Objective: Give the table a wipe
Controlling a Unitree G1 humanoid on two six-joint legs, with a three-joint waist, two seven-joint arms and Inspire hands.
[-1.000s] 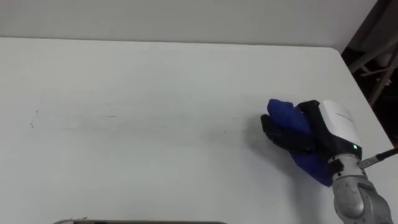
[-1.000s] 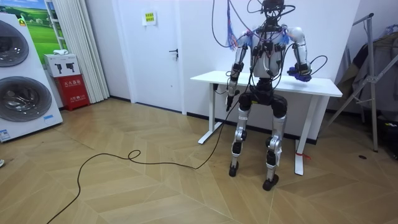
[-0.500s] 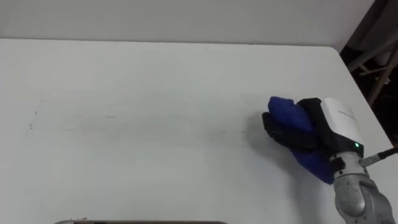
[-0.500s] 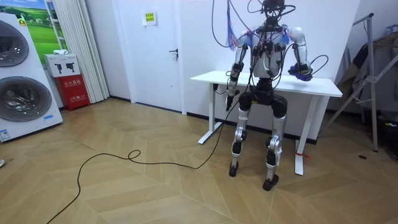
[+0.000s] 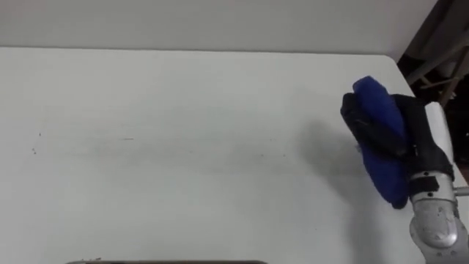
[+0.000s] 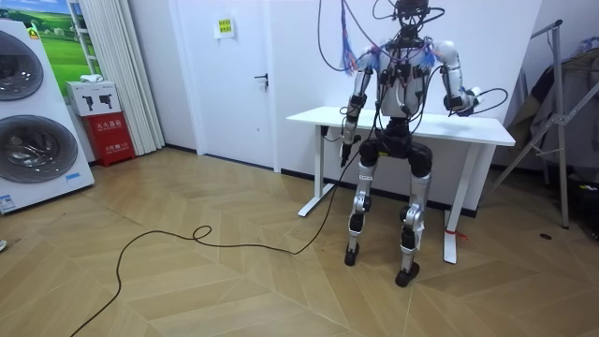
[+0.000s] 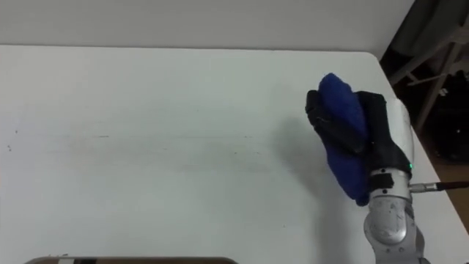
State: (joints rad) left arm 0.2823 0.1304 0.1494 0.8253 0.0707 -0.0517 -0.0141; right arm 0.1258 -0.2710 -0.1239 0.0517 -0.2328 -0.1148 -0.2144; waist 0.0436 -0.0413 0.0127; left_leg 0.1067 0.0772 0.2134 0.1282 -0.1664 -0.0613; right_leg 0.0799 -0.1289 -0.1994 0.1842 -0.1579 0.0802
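Note:
A white table (image 5: 183,103) spreads before me, with a faint grey streak (image 5: 128,138) and tiny specks on its left half. My right hand (image 5: 419,143) hangs near the table's right edge, its dark fingers curled round a bunched blue cloth (image 5: 377,99). Cloth and hand are raised off the surface and cast a soft shadow to their left. The right eye view shows the same cloth (image 7: 338,95) in the same hand (image 7: 377,125). In the room view I stand upright at the table (image 6: 412,120), right hand (image 6: 465,98) lifted over its end, left hand (image 6: 347,145) low at my side.
Beyond the table's right edge stands a dark metal rack (image 5: 440,55). A wall runs along the table's far side. In the room view, washing machines (image 6: 28,112) stand at the left and a drying rack (image 6: 562,122) at the right.
My right hand has lifted the blue cloth off the table and swung it right and further away, turning upright. The left arm stays still.

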